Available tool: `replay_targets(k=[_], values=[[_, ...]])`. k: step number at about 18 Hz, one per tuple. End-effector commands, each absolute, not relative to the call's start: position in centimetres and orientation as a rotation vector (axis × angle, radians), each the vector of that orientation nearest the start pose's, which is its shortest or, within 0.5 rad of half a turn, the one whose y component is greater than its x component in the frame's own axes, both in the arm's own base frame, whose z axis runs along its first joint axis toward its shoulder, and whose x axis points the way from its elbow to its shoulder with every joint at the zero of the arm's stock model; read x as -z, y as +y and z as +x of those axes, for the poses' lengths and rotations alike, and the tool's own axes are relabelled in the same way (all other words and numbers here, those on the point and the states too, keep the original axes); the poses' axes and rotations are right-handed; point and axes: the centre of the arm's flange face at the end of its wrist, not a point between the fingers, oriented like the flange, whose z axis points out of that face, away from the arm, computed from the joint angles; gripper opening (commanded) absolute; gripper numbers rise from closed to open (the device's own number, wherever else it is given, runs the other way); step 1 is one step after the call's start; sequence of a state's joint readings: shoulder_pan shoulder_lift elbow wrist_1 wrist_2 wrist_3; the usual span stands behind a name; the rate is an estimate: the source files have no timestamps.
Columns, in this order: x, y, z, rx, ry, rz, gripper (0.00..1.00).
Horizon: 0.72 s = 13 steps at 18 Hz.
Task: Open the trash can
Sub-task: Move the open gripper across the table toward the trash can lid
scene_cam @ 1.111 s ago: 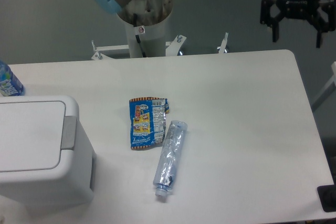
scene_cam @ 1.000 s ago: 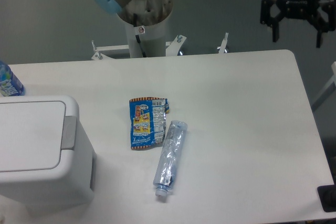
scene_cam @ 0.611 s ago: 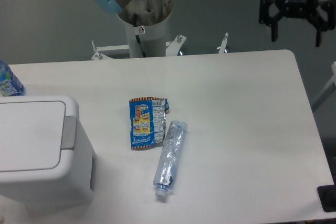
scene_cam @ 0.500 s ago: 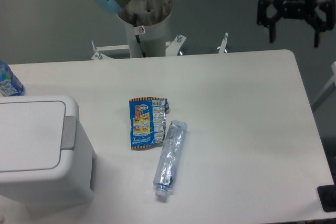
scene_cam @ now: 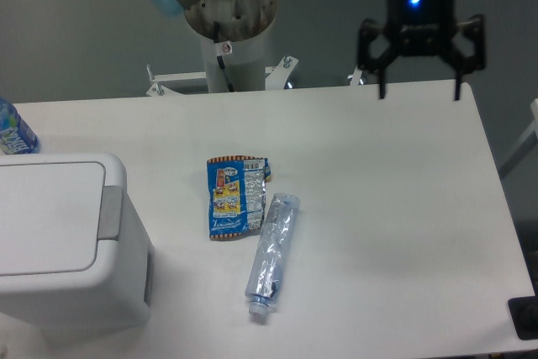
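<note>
The trash can (scene_cam: 63, 241) is a large boxy white bin at the table's front left. Its flat white lid is down, and a grey latch strip (scene_cam: 109, 212) runs along the lid's right edge. My gripper (scene_cam: 419, 90) hangs open and empty above the table's far right edge, its two black fingers wide apart. It is far from the bin, well to the right and behind it.
A blue snack wrapper (scene_cam: 235, 197) and a crushed clear plastic bottle (scene_cam: 272, 251) lie mid-table. A blue-labelled bottle (scene_cam: 13, 130) peeks in at the left edge behind the bin. The arm's base column (scene_cam: 229, 31) stands behind the table. A dark object (scene_cam: 525, 317) sits at the front right corner.
My gripper has moved left, from beyond the table's far right corner to above its far right edge. It stays open. Nothing else has moved.
</note>
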<state>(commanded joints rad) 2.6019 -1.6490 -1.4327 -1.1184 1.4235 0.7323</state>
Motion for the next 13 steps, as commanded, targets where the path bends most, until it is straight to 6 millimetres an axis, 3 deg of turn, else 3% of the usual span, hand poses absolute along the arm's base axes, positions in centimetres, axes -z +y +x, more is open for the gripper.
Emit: replay_targets(k=[6,8,13], values=[[-56.6,47.8,-34.8,-0.254,-0.59,-2.53,1.0],[-55.8,50.1,-32.6,-0.162,-0.594,-2.518,1.0],[-53.4,53.0,-29.9,-0.057,-0.653,-2.532,1.0]])
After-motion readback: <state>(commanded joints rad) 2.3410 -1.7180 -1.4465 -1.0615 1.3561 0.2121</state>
